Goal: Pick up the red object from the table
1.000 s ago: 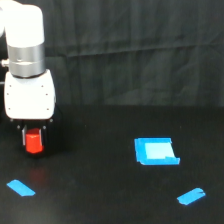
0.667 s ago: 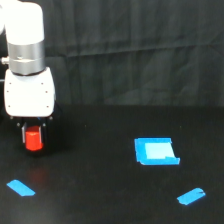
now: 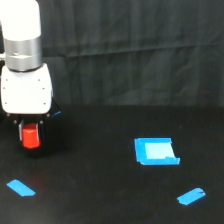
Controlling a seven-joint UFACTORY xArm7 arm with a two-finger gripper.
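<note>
Matte black covered nearly everything: the surface (image 3: 110,200) stretched wide across the lower half of the exterior view, and a creased black cloth backdrop (image 3: 140,55) hung behind it. At the exterior view's left stood the arm (image 3: 22,60), a white body with a grey metal ring round its upper column and a boxy white housing below. No brand, label or writing could be read on it, nor anywhere else in the scene.

Beneath the housing hung the gripper (image 3: 30,136), its dark fingers reaching down on either side of the red object (image 3: 30,138). The red object was a small bright red-orange block, stubby and upright, sitting between the jaws at the far left of the surface. The jaws stood close against both its sides and appeared to be gripping it, though the dark fingers merged with the black ground, so actual contact could not be confirmed. Whether its base rested on the surface or hung just clear of it could not be told either.

Blue marks lay well apart from the gripper, except for a small sliver of blue just right of the housing. A blue square patch (image 3: 156,151) with a paler centre sat right of the middle. One blue tape strip (image 3: 21,188) lay tilted near the lower left, below the red object. A second strip (image 3: 191,196) lay tilted at the lower right, below the patch.
</note>
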